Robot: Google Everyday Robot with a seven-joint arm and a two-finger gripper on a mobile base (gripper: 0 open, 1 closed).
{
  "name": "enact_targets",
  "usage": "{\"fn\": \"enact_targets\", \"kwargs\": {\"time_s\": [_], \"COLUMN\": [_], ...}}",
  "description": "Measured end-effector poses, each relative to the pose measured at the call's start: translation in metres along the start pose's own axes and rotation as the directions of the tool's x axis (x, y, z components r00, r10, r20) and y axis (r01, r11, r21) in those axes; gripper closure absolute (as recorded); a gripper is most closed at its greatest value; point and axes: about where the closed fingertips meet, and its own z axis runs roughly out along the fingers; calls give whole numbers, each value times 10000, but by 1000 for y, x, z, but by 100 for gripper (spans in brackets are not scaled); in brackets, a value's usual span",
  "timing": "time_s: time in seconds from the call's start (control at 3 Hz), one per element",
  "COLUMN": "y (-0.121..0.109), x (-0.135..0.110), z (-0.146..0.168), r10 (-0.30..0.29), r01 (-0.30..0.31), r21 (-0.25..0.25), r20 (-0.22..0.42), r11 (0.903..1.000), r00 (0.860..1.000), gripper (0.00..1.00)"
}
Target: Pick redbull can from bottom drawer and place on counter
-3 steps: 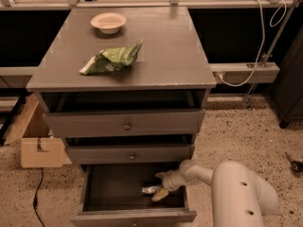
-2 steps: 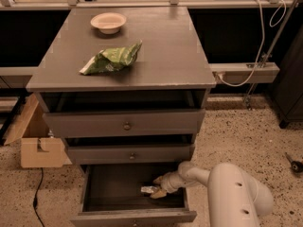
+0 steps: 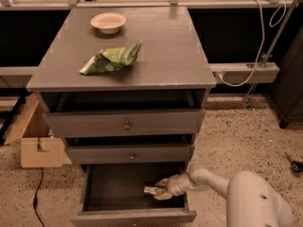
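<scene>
Gripper has edged up to the can inside the bottom drawer.
Jaws closing astride the can's end, nothing held; grasp is under way.

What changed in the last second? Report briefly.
The arm's bulky rear link shifted slightly toward the picture's right. The hand stays in the bottom drawer beside the redbull can, which lies where it was. The green bag and bowl on the counter are unmoved.
</scene>
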Motion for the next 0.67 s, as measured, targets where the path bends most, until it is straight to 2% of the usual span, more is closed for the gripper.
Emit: {"fn": "enact_targets", "kwargs": {"time_s": [0.33,0.67], "y": [19,47], "x": [-29,-61], "z": [-64,-162], "r10": [-990,-1898], "r01": [978,1829], "r21": [159,549], "r20": [1084,1729], "r11": [9951,9816], "r00": [9892,9665], "gripper": [100,100]}}
